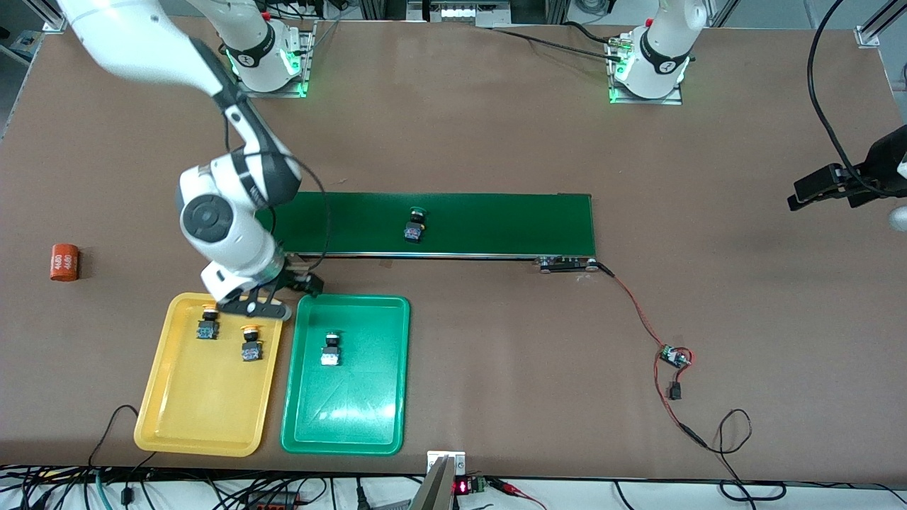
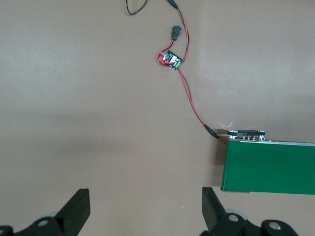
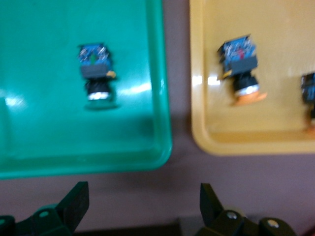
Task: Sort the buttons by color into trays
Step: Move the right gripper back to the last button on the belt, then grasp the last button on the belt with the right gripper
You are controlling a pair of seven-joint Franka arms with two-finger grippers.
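Three of four sorted: two yellow buttons [image 1: 207,324] in yellow tray [image 1: 170,418], one green button [image 1: 330,348] in green tray [image 1: 354,425]. Last green button [image 1: 415,225] on conveyor belt [image 1: 496,223]. Right gripper [image 3: 140,204] spread empty over tray edges; left gripper [image 2: 145,209] spread, idle past belt end.

front: high, faces robots | wrists: look down, close | right wrist shares trays [image 3: 162,98] with front

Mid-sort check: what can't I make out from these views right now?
- One yellow button: the right end effector overlaps its cap in the front view; the right wrist view's edge cuts it off.
- The lone button on the belt: cap colour too small to judge, front view.
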